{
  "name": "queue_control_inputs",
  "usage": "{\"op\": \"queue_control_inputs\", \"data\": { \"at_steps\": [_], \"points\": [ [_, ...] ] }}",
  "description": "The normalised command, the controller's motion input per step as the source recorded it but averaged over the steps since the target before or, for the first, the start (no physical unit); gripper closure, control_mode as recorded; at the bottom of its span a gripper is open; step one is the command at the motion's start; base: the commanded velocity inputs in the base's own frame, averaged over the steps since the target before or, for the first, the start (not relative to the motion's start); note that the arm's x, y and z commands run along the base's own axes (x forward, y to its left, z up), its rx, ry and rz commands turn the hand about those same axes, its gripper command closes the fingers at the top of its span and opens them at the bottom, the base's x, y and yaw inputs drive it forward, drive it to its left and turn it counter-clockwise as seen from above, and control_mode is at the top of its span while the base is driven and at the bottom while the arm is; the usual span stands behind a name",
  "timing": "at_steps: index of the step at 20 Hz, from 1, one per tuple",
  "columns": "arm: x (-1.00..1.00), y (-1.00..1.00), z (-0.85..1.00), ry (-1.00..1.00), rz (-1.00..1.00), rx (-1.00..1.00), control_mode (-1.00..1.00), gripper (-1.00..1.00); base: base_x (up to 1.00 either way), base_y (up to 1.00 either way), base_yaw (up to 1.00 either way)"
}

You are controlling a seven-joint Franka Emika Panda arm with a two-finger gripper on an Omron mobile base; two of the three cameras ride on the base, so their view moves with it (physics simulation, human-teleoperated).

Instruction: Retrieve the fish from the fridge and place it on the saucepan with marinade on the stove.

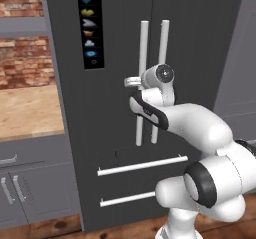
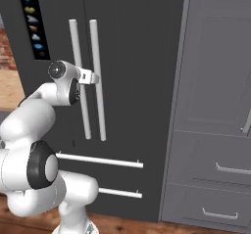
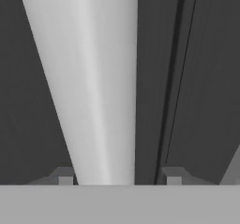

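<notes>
— Opening the fridge (image 1: 200,43) is the step in hand; both doors are shut, so the fish sits unseen.

— Where is the gripper (image 3: 119,178)?

— At the left door's handle (image 3: 89,87), fingers (image 3: 65,177) apart on either side of the bar, not clamped on it.

— What would do it well?

— Probably closing squarely on the bar, then pulling in an arc about the hinge, so the fingers don't slip off.

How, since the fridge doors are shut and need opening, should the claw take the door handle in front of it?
Grip the door handle around its mid-shaft, from straight in front, one finger each side. It is a long upright cylinder standing off the fridge door; the open claw straddles it there.
</notes>
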Motion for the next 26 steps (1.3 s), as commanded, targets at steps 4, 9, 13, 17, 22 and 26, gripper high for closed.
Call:
{"op": "queue_control_inputs", "data": {
  "at_steps": [4,9,13,17,22,26],
  "points": [
    [0.0,0.0,0.0,0.0,0.0,0.0,-1.0,1.0,0.0,0.0,0.0],
    [-0.04,0.36,-0.11,0.02,-0.12,0.04,-1.0,1.0,0.0,0.0,0.0],
    [-0.41,0.93,-0.02,0.0,-0.21,0.14,-1.0,1.0,0.0,0.0,0.0],
    [-0.65,1.0,-0.05,-0.01,-0.16,0.18,-1.0,1.0,0.0,0.0,0.0],
    [-0.85,1.0,-0.01,-0.01,-0.12,0.2,-1.0,1.0,0.0,0.0,0.0],
    [-0.89,1.0,-0.04,0.0,-0.06,0.2,-1.0,1.0,0.0,0.0,0.0]
  ]
}}
